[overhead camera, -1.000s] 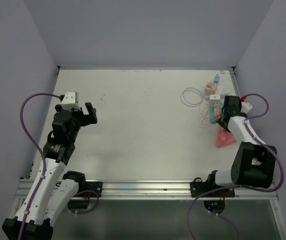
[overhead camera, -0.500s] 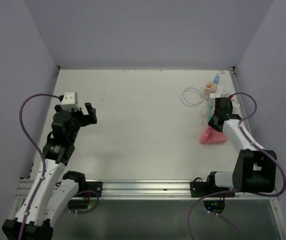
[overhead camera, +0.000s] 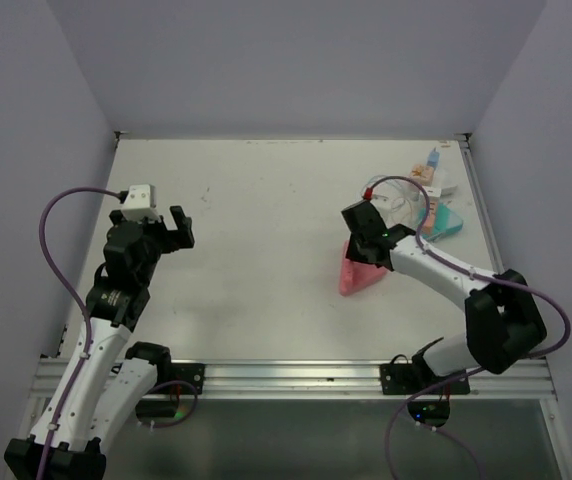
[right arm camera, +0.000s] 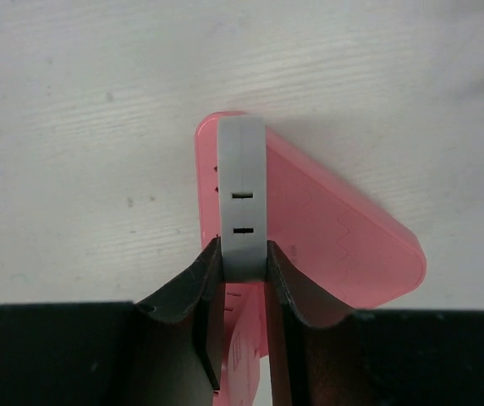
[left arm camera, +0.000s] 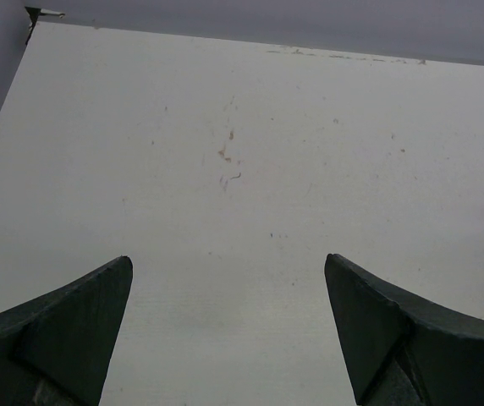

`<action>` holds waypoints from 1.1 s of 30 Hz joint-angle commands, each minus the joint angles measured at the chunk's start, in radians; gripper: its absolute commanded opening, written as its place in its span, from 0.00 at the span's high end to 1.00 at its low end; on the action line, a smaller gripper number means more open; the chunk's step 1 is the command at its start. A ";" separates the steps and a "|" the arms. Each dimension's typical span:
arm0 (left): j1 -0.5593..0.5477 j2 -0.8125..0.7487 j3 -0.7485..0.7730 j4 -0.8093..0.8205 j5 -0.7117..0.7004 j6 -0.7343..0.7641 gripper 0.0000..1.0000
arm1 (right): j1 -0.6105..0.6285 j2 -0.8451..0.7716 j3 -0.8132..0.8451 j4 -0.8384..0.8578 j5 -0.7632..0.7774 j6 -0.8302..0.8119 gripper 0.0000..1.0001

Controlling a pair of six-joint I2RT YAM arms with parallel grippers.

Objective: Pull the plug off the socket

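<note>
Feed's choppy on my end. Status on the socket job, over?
Left gripper open, idle. Right gripper shut on grey plug on pink socket, mid-table. Two visible slots empty. Nothing blocking it.

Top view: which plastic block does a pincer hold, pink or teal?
The pink triangular plastic block, which the right pincer holds by the grey slotted plug on it; the teal plastic block lies ungripped, farther right.

A white tabletop [overhead camera: 266, 220], lightly scuffed and speckled with small brown marks [left arm camera: 223, 154], sits enclosed by plain lilac walls [overhead camera: 296, 60]. A metal rail [overhead camera: 286, 377] runs along its near edge.
</note>
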 commanded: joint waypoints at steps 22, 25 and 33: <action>-0.002 0.104 0.077 -0.130 0.069 -0.125 0.00 | 0.329 0.369 0.451 0.012 -0.023 0.072 0.27; -0.002 0.124 0.095 -0.166 0.128 -0.173 0.00 | 0.329 0.281 0.413 0.034 -0.050 0.064 0.21; -0.091 0.158 0.100 -0.146 0.312 -0.345 0.00 | 0.309 -0.003 0.266 0.078 0.007 0.044 0.06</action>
